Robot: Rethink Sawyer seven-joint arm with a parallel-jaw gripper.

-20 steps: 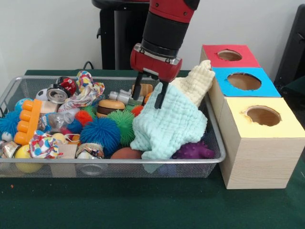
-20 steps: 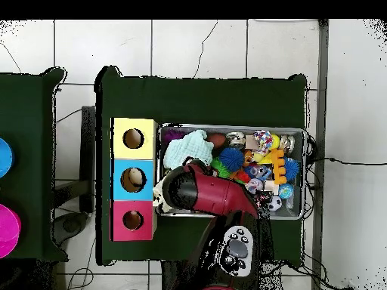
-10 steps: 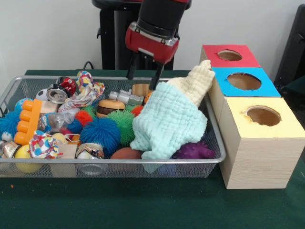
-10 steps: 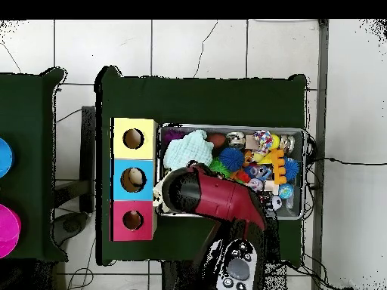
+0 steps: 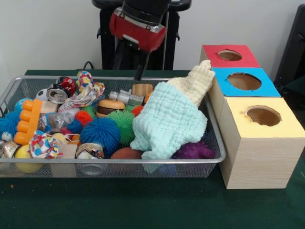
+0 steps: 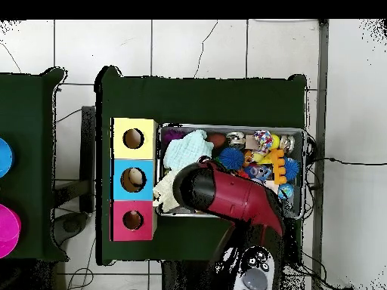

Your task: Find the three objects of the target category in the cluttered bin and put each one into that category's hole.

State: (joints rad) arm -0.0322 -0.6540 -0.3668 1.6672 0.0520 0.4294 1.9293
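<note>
**Cloths draped in the bin, gripper lifted clear**

While the mint cloth [image 5: 167, 121] lies heaped over the toys at the bin's [image 5: 109, 164] box end, we see a cream cloth [image 5: 196, 82] draped over the rim against the blue box [image 5: 244, 82]. Above them hangs the gripper [image 5: 134, 57]; we cannot tell how far it is open, and nothing hangs from it. A blue ball [image 5: 100, 133] sits beside the mint cloth.

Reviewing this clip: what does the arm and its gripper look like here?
The arm is a thick rounded tube with a glossy red shell over black sections. The wrist ends in a red block with a thin pale rim. The gripper below it is black, with slim dark fingers; only one finger is clearly visible.
</note>
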